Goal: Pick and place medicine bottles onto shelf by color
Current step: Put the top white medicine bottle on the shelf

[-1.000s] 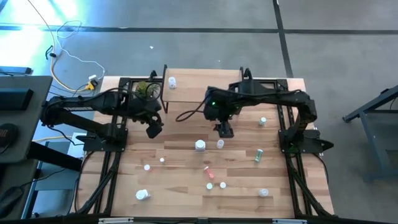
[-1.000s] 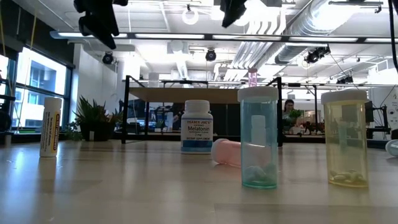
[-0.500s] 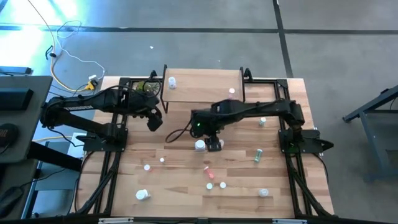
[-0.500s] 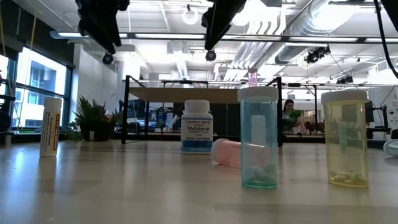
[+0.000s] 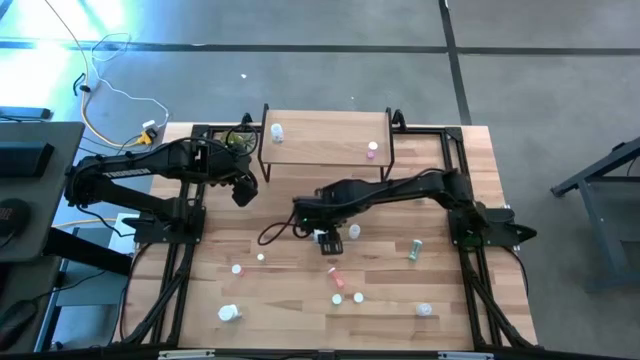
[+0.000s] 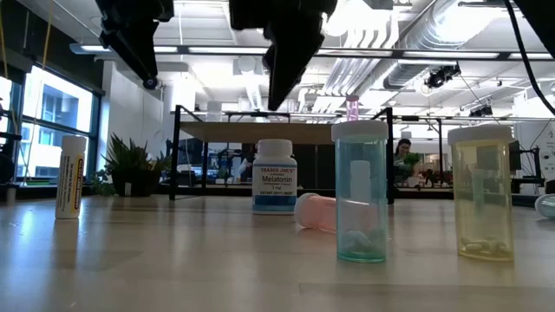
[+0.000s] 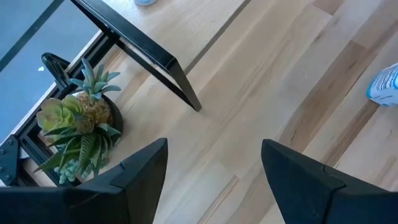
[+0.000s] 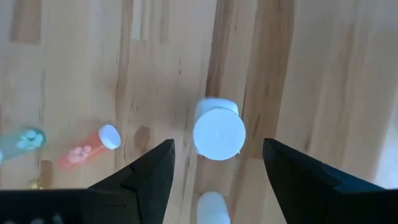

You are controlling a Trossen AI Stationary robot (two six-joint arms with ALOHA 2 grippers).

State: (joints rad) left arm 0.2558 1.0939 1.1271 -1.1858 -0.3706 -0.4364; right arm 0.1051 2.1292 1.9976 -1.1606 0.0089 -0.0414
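Hovering open — right claw (image 8: 214, 180) above a white jar (image 8: 218, 132).

In the overhead view the right arm (image 5: 385, 190) covers the white jar (image 8: 218, 132) beneath it, the bottles on the worktop (image 5: 300, 290) are too small to read, and the low view cuts both arms off at its top edge.

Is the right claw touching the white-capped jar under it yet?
Apart. The right wrist view shows the white jar centred between the open right claw fingers, bare wood on both sides.
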